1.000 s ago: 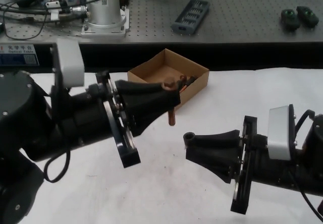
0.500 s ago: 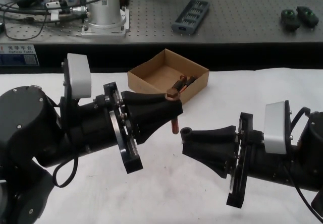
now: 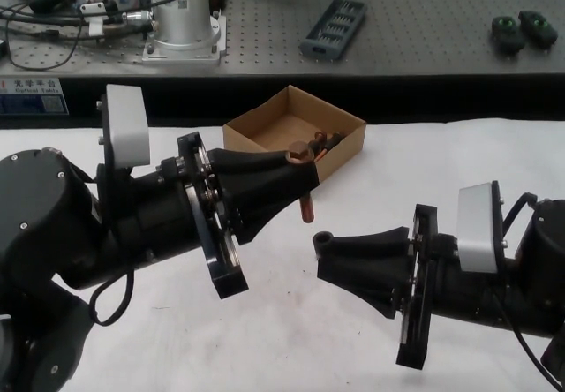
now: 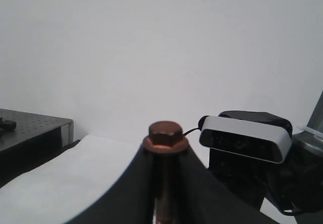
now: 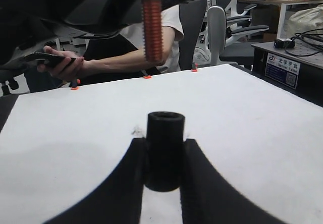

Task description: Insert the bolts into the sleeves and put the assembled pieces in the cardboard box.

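Two robot arms met tip to tip over a white cloth [image 3: 265, 321] on the bench.

At left in the high view, the left arm's bulky black body led to the left gripper [image 3: 305, 167], which pointed twd the middle. Its fingers were pinched narrow on a copper-coloured bolt [image 3: 305, 202], gripping just under the hex head. The bolt hung upright, head up, threaded shank down, clear of the cloth. The left wrist view showed the same grip close up: bolt [image 4: 165, 134] head sat on top of the left gripper [image 4: 165, 158], w/ the shank running down btwn the two black fingers.

Behind the bolt, at centre, stood the open cardboard box [image 3: 346, 149] on the cloth. Dark and copper pieces [image 3: 322, 142] lay inside, near its right-hand wall.

Right of centre, the right gripper [image 3: 325, 249] pointed back twd the left arm, fingers closed on a short black sleeve [image 3: 325, 238]. The right wrist view showed the sleeve [image 5: 165, 133] upright, open end up, clamped btwn the right gripper [image 5: 165, 163] fingers. The bolt [image 5: 152, 22] hung higher and beyond it, threads down. Bolt tip was near the sleeve but apart, not inserted.

At the back ran a perforated metal table [image 3: 415, 21] w/ a dark tray [image 3: 334, 26] on it.
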